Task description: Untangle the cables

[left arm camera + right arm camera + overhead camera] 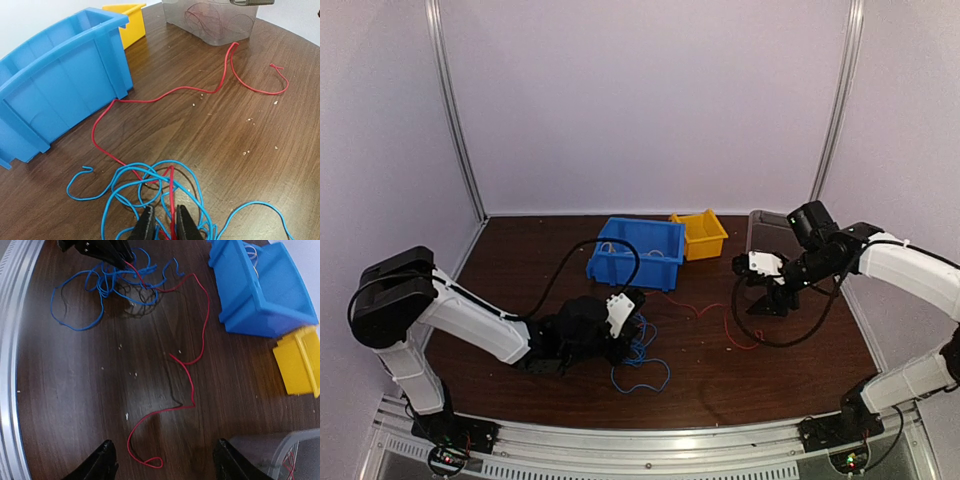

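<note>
Left wrist view put the left gripper [165, 226] at six o'clock, its two fingers drawn together on the red cable [200, 89] where that strand dived into the blue cables [192, 176]; whether a blue loop was caught there too, I could not tell. That hold looked like an anchor: pinning the red strand at the knot would let its long run be drawn clear of the blue without dragging the whole heap across the table [240, 165]. From the knot the red cable ran toward eleven o'clock, came right up beside the blue bin [60, 100], swept up toward one o'clock near the clear tub [215, 27], then hooked back; the yellow bin [131, 20] stood just beside the blue one at twelve o'clock.

Right wrist view showed the right gripper [164, 452] with fingers spread wide and nothing between them, hanging over the red cable's curled free end at six o'clock, probably placed to take that end; this view showed that small loop lying below the gap. Both wrist views showed red strands coiled inside the tub; the top external view alone showed both arms, well apart, with the tangle at six o'clock of the blue bin.
</note>
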